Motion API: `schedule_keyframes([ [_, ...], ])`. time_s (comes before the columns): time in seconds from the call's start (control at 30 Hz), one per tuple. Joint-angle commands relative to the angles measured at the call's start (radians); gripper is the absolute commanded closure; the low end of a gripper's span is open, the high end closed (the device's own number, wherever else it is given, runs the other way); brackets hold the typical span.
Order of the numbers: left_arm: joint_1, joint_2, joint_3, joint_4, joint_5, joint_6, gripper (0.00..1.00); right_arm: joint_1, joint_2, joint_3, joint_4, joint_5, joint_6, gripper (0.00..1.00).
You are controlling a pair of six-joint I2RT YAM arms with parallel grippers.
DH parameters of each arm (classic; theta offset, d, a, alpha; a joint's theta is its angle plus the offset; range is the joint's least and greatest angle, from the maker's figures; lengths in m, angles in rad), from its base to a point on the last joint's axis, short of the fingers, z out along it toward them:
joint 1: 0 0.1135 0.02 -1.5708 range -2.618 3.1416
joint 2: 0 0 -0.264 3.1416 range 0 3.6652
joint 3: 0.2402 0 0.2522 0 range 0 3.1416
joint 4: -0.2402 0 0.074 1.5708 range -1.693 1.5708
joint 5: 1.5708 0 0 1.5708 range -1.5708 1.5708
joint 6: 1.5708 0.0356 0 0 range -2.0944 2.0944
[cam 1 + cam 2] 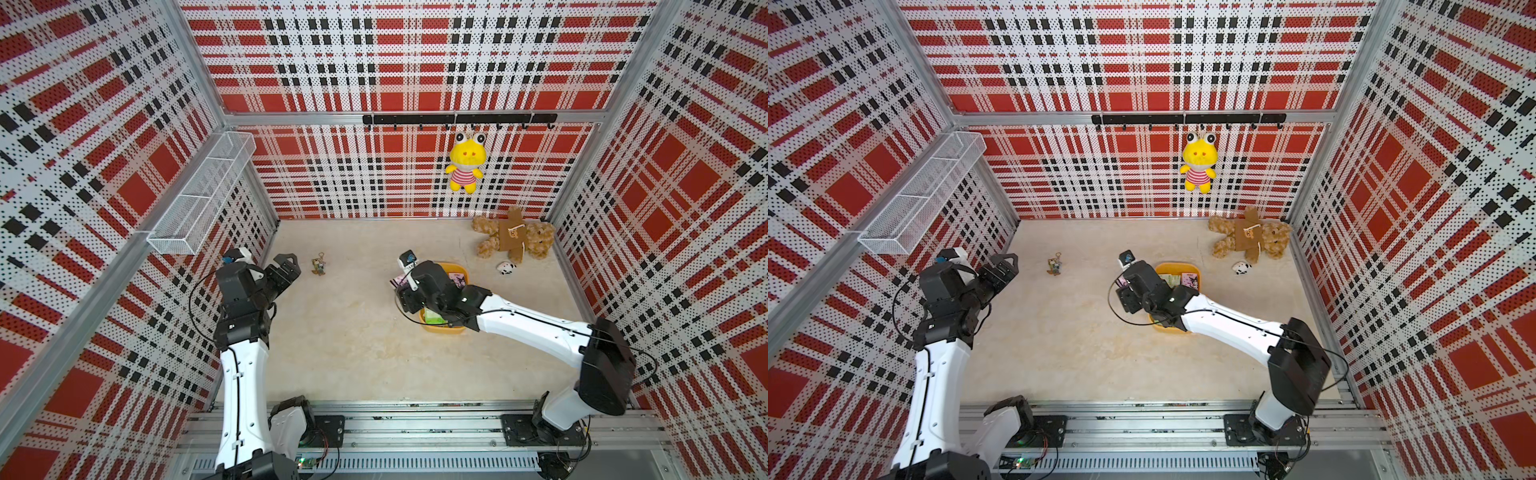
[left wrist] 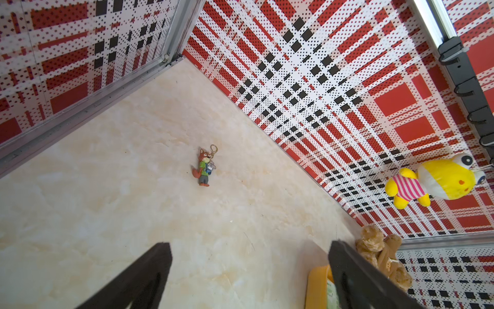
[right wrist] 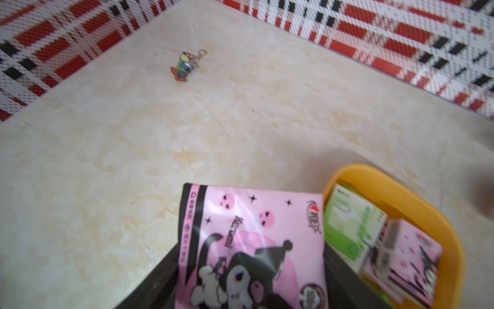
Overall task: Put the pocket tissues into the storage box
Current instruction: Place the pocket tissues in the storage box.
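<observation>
Beige marbled worktop [image 1: 353, 365] fills a cell walled in red-and-black plaid. Just outside the rim of the shallow yellow-orange plastic storage box [image 3: 401, 192], a pink soft tissue pack printed with a dark cartoon character [image 3: 251, 235] is pinched between the dark fingers of the right hand [image 3: 251, 270]. Inside the box lie a green-and-white tissue pack [image 3: 350, 224] and another pink pack [image 3: 409, 264], touching each other. Well apart, the left hand [image 2: 250, 247] hovers with its fingers spread, near the small fox keychain charm [image 2: 205, 168].
</observation>
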Motion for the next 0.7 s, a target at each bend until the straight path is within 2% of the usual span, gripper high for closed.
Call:
schedule_keyframes([
  [0.0, -0.011, 0.007, 0.0, 0.035, 0.02, -0.006, 0.01, -0.039, -0.106, -0.088, -0.056, 0.054, 0.047, 0.28],
  [0.13, -0.021, 0.019, 0.007, 0.041, 0.017, -0.008, 0.01, -0.103, -0.172, -0.175, -0.116, 0.064, 0.064, 0.27],
  [0.3, -0.031, 0.019, -0.001, 0.046, 0.009, -0.012, 0.01, -0.201, -0.219, -0.27, -0.087, 0.004, 0.08, 0.27],
  [0.67, -0.034, 0.028, -0.013, 0.057, 0.0, -0.011, 0.01, -0.234, -0.082, -0.277, -0.053, -0.053, 0.049, 0.25],
])
